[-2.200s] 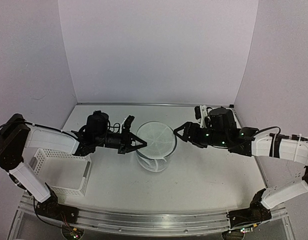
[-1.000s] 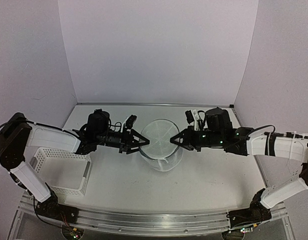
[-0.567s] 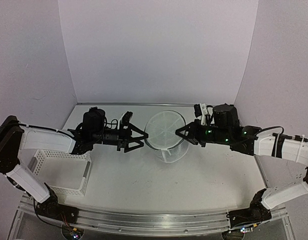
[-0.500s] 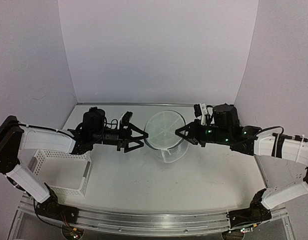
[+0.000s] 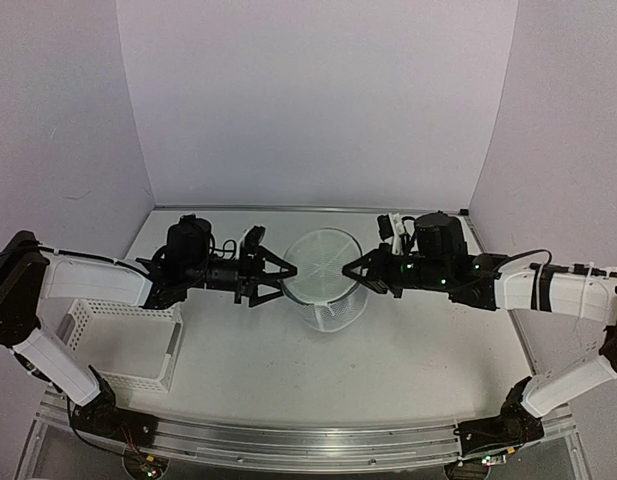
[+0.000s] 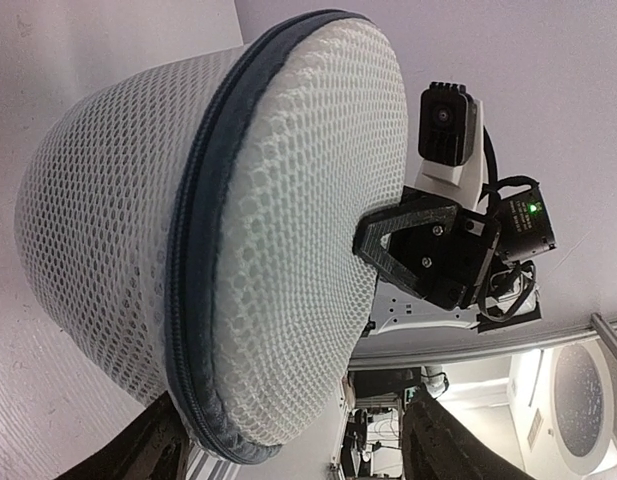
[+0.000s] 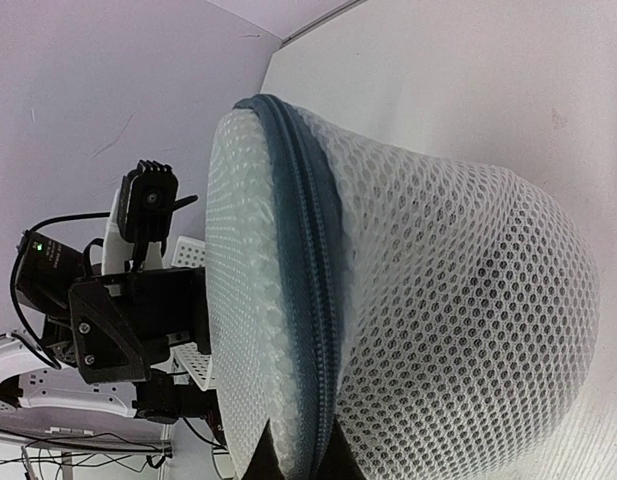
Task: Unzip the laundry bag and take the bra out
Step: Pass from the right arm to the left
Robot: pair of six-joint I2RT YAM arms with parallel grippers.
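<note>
The laundry bag [image 5: 326, 278], a white mesh drum with a dark blue zipper band round its lid, is held up off the table between both arms. My right gripper [image 5: 350, 271] is shut on the bag's right rim. In the right wrist view the right gripper [image 7: 306, 468] pinches the zipper band [image 7: 310, 250]. My left gripper [image 5: 290, 274] is open at the bag's left rim. In the left wrist view its fingers [image 6: 440, 448] stand either side of the laundry bag [image 6: 278, 230], whose zipper [image 6: 193, 290] looks closed. The bra is hidden.
A white plastic lattice basket [image 5: 98, 318] sits at the near left, beside the left arm. Pale walls enclose the table on three sides. The metal rail [image 5: 308, 440] with the arm bases runs along the near edge.
The left gripper's jaws have spread wider at the bag's left rim. The right gripper swung the bag right and away, then brought it back left toward the left gripper.
</note>
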